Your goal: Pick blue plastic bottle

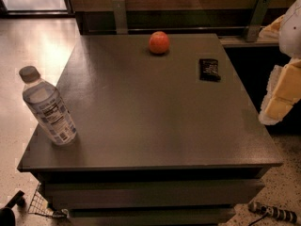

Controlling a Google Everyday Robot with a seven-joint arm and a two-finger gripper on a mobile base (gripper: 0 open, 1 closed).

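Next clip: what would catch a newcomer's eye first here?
The blue plastic bottle stands upright at the grey table's near-left corner. A red-orange fruit sits near the far edge, a small black packet to its right. The gripper hangs off the table's right side, far from the bottle.

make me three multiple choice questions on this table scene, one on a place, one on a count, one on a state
1. Where does the blue plastic bottle stand on the table?
A near left corner
B far right corner
C centre

2. How many things rest on the table?
A one
B three
C five

3. How does the gripper stand to the bottle?
A grips it
B touches its cap
C apart from it, at the view's right edge

Answers:
1 A, the bottle stands by the near left corner.
2 B, there are the bottle, the red-orange fruit and the black packet.
3 C, the table's width lies between them.
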